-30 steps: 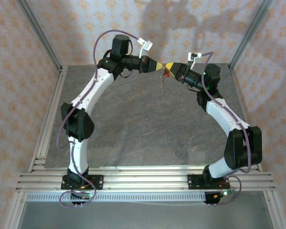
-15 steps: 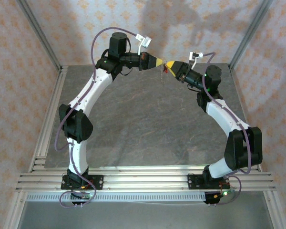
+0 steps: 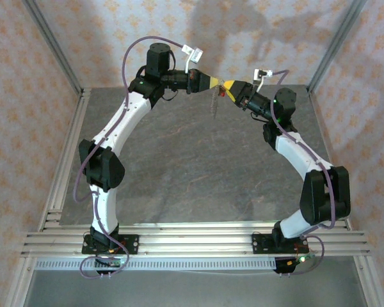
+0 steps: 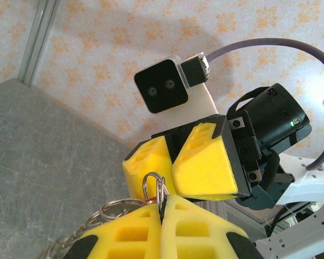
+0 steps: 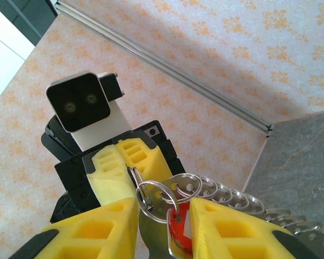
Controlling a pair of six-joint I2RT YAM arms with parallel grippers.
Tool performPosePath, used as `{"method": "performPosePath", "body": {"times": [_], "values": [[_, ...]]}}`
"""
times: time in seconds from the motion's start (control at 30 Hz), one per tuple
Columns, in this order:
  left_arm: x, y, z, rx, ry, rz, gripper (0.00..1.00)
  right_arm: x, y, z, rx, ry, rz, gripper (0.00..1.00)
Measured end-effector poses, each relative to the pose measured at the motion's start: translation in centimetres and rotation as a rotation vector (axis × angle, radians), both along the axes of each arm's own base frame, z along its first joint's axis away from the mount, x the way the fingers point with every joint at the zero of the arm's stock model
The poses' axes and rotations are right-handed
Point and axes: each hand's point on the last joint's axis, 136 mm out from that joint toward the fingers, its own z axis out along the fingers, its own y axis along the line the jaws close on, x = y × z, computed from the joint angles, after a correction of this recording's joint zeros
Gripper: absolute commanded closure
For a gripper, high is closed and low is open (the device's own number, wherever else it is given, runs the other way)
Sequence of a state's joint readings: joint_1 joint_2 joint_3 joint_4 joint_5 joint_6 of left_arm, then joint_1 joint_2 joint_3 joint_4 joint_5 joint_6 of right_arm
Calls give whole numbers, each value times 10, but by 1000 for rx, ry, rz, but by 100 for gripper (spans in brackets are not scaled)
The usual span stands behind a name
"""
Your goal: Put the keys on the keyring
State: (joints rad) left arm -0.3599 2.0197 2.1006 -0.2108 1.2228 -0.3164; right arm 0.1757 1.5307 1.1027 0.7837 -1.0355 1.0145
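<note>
I stand before the bench [image 3: 179,160] and begin at the left. The left arm [image 3: 125,121] rises from its base at 7 o'clock and bends inward toward 12 o'clock, high over the far part of the grey surface. There the left gripper [image 3: 216,84] points toward 3 o'clock. Its yellow fingers [image 4: 194,232] are pressed together, and they pinch the thin silver keyring [image 4: 161,186], which stands up out of the seam between them.

So the keyring is in the air at 12 o'clock, between the two grippers and well above the bench. A chain [image 5: 221,191] of small silver links is attached to it. From above, the chain hangs down toward 6 o'clock; in the right wrist view it runs away toward 3 o'clock.

Just right of the ring is the key [image 5: 176,229], with a red plastic head and a pale metal blade. Its red head sits at 5 o'clock of the ring, touching it. I cannot tell if the ring really passes through the head.

The right gripper [image 3: 225,87] faces the left one, tip almost against tip. Its fingers [image 5: 92,232] are apart, with the key in the gap between them. I cannot tell if they press on it. The right arm [image 3: 294,150] goes down to its base at 5 o'clock.
</note>
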Motion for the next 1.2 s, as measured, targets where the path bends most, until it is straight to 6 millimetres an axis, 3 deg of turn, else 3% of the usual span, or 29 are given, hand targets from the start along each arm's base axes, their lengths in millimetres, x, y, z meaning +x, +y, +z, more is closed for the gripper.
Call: {"method": "performPosePath", "body": {"times": [0.27,0.53,0.8,1.2], "values": [[0,0,0,0,0,0,100,3,1,0,14,5,3,74],[0,0,1,-3,-8,1,100,5,3,1,29,10,4,100],[2,0,1,-6,-12,14,100,6,2,1,28,7,-1,100],[8,0,-7,-39,26,72,100,3,7,-17,19,40,-1,100]]}}
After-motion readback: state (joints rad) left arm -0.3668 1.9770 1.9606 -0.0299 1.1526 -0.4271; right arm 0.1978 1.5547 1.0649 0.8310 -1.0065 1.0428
